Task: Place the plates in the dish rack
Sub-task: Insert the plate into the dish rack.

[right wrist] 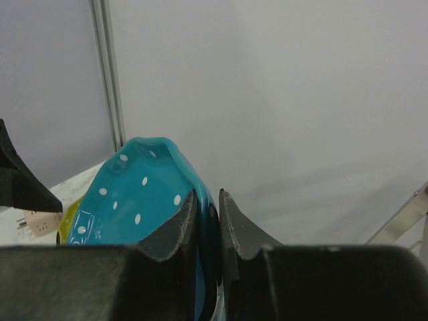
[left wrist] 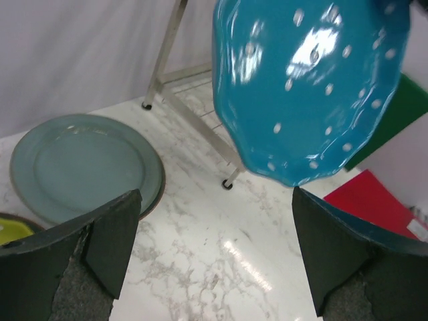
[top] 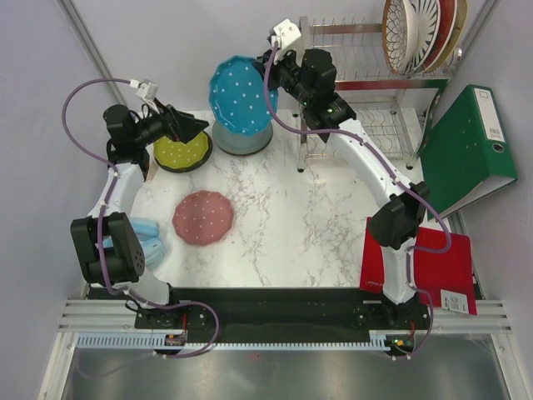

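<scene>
Grey walls close in a marbled desk (top: 291,225). My right fingers (top: 275,65) pinch the rim of the teal plate (top: 241,96), which hangs tilted in the air over the grey-blue plate (top: 241,140). The dish rack (top: 371,83) stands to its right (behind my right wrist), so that arm is nearer. My left fingers (top: 198,127) gape wide, empty, above the lime plate (top: 181,152).

Teal dotted plate (top: 241,93) on edge, aloft beside steel dish rack (top: 358,82)
</scene>
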Tool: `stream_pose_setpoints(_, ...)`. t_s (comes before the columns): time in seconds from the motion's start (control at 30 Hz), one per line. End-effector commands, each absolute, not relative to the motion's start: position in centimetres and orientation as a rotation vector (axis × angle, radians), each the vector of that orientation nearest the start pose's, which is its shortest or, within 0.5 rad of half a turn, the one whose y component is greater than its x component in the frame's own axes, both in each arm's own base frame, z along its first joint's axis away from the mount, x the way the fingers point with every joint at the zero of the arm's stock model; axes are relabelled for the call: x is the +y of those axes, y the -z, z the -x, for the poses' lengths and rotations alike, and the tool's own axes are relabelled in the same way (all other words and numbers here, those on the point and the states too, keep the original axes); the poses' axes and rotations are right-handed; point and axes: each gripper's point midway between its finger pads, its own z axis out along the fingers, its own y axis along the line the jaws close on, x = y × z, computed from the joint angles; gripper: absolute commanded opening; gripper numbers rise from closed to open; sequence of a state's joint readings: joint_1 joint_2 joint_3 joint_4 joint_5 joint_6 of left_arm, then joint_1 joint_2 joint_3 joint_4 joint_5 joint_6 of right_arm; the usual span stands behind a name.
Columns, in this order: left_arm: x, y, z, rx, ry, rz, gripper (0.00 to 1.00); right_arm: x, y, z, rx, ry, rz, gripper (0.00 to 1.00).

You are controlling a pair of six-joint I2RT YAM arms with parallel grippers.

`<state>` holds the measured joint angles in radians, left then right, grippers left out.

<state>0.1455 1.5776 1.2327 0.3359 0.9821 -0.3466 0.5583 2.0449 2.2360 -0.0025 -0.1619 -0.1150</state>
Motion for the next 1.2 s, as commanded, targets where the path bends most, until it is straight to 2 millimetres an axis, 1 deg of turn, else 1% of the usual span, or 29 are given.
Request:
stream_pose_setpoints(0.0, -9.2, -33.5, -44.1, 1.523, 1.198, -0.401, 1.0, 31.2, -59.4, -44.5, 0.961, -0.534, 0.488, 0.0)
stream_pose_setpoints(0.07, -9.2, -33.6, -44.6, 1.523, 1.254, -0.371, 1.0, 31.2, -59.0, -44.5, 0.974, -0.538, 0.494, 0.0)
stream_pose_setpoints(0.1, -9.1, -33.2, -45.4, 1.508, 1.254, -0.379, 1.0, 31.2, -59.0, -44.3, 0.976, -0.543, 0.495, 0.0)
stream_pose_setpoints(0.23, -9.4, -32.4, -46.8, 1.512, 1.279, -0.424, 1.0, 31.6, -58.6, -44.1, 0.992, -0.574, 0.499, 0.0)
stream_pose_setpoints(0.27, -9.5, -32.9, -47.1, 1.501, 1.278, -0.442, 0.99, 31.9, -58.4, -43.9, 0.995, -0.583, 0.506, 0.0)
stream_pose_setpoints(0.33, -9.5, -32.5, -47.5, 1.501, 1.286, -0.459, 0.98, 32.3, -58.0, -43.8, 1.006, -0.592, 0.514, 0.0)
stream_pose_setpoints(0.37, -9.5, -32.9, -47.6, 1.493, 1.282, -0.472, 0.98, 32.6, -57.9, -43.6, 1.007, -0.598, 0.519, 0.0)
stream_pose_setpoints(0.47, -9.6, -33.3, -47.4, 1.479, 1.28, -0.51, 0.95, 32.7, -57.7, -43.6, 1.01, -0.597, 0.519, 0.0)
stream_pose_setpoints(0.5, -9.7, -33.2, -47.0, 1.482, 1.286, -0.536, 0.92, 32.7, -57.7, -43.7, 1.011, -0.594, 0.521, 0.0)
stream_pose_setpoints(0.6, -9.8, -33.0, -45.8, 1.503, 1.331, -0.578, 0.9, 32.5, -57.6, -43.9, 1.014, -0.58, 0.517, 0.0)
stream_pose_setpoints(0.67, -9.7, -33.1, -44.6, 1.535, 1.369, -0.589, 0.91, 32.5, -57.5, -43.9, 1.021, -0.576, 0.519, 0.0)
stream_pose_setpoints(0.8, -9.5, -33.5, -43.1, 1.546, 1.368, -0.611, 0.94, 32.5, -57.2, -43.9, 1.029, -0.574, 0.525, 0.0)
stream_pose_setpoints(0.93, -9.6, -33.9, -42.9, 1.544, 1.37, -0.604, 0.95, 32.8, -56.7, -44.0, 1.041, -0.587, 0.53, 0.0)
stream_pose_setpoints(1.03, -10.0, -34.5, -43.1, 1.535, 1.373, -0.613, 0.95, 33.2, -56.1, -44.2, 1.054, -0.603, 0.537, 0.0)
stream_pose_setpoints(1.07, -10.3, -35.0, -43.1, 1.524, 1.37, -0.623, 0.96, 33.3, -56.0, -44.2, 1.058, -0.612, 0.532, 0.0)
stream_pose_setpoints(1.17, -10.9, -35.4, -43.6, 1.514, 1.376, -0.629, 0.96, 33.6, -55.7, -44.5, 1.064, -0.623, 0.534, 0.0)
